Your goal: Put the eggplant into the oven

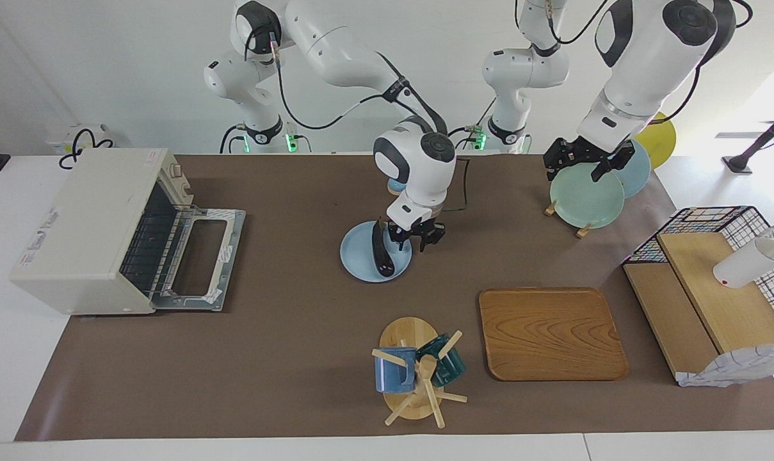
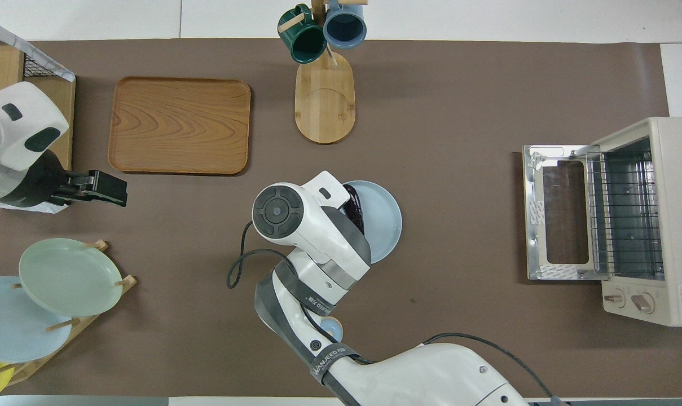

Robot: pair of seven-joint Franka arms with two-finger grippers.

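The dark purple eggplant (image 1: 381, 251) lies on a light blue plate (image 1: 360, 256) in the middle of the table; in the overhead view only a strip of the eggplant (image 2: 354, 206) shows past the right arm's wrist. My right gripper (image 1: 413, 243) hangs low over the plate's edge toward the left arm's end, just beside the eggplant, open with a narrow gap and nothing in it. The cream oven (image 1: 86, 224) stands at the right arm's end with its door (image 1: 198, 259) dropped flat and the rack (image 2: 623, 214) showing. My left gripper (image 1: 579, 171) waits open above the table between the tray and the plate rack.
A mug tree (image 1: 415, 374) and a wooden tray (image 1: 550, 333) lie farther from the robots than the plate. A rack of plates (image 1: 588, 195), a wire basket with wooden boards (image 1: 713, 288) and a white bottle (image 1: 751, 261) fill the left arm's end.
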